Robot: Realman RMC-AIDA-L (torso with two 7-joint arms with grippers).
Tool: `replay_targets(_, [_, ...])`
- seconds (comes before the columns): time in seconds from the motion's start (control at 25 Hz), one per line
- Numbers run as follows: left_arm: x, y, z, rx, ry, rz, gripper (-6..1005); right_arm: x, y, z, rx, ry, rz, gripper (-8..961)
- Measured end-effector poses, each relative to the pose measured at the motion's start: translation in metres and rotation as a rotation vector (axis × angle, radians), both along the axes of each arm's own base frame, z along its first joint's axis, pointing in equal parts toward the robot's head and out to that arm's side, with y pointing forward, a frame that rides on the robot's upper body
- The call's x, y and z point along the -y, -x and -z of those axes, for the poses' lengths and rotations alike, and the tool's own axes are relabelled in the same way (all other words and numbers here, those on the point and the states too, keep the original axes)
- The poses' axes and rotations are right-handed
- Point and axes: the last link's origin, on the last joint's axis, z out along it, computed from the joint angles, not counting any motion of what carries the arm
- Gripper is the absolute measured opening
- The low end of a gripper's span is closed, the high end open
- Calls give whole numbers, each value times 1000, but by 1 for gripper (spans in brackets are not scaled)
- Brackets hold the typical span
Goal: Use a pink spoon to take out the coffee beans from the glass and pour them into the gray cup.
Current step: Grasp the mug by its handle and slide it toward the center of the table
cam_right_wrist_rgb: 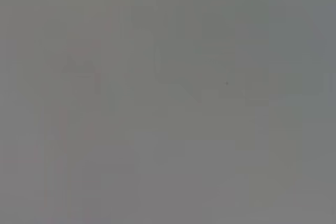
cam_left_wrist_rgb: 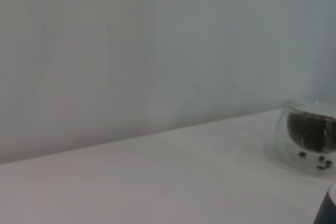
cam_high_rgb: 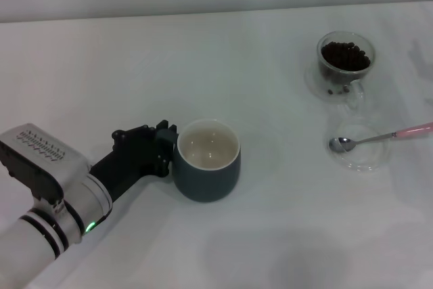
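Note:
The gray cup [cam_high_rgb: 206, 160] stands upright at the front left, its cream inside empty. My left gripper [cam_high_rgb: 164, 150] is closed on the cup's handle at its left side, where the handle is hidden behind the gripper. The glass [cam_high_rgb: 345, 65] with coffee beans [cam_high_rgb: 345, 55] stands at the back right, and also shows in the left wrist view [cam_left_wrist_rgb: 310, 137]. The pink spoon [cam_high_rgb: 379, 139] lies across a shallow clear dish [cam_high_rgb: 358, 157] in front of the glass, bowl to the left and pink handle to the right. My right gripper is out of view.
The white table [cam_high_rgb: 101, 65] ends at a pale wall along the back. A dark edge of the gray cup [cam_left_wrist_rgb: 329, 208] shows in the left wrist view. The right wrist view shows only plain grey.

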Motion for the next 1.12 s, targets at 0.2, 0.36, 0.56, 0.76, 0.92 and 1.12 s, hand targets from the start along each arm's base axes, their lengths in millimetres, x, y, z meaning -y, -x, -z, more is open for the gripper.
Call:
replay_targets(0.2, [4,3,2,-12,15,4,113,0,0,-1,1,-2,-1,845])
replay_targets(0.36, [6,4,2,-14,17,1,160,0,0,-1,3,-4,-1,844])
replay_targets(0.56, [8,8,1,-16,16,-10,292,0,0,-1,3,-5,-1,843])
replay_targets(0.76, [12,14,-2,0,1,-35,438,3,-2,-1,3,-6,2,842])
replay_targets(0.92, [16,18,-3,12,-8,-57,515,4,-2,-2,2,-10,0,841])
replay_targets(1.12, [24,22,-6,35,-24,-68,612,5,-1,-2,2,-16,-10,841])
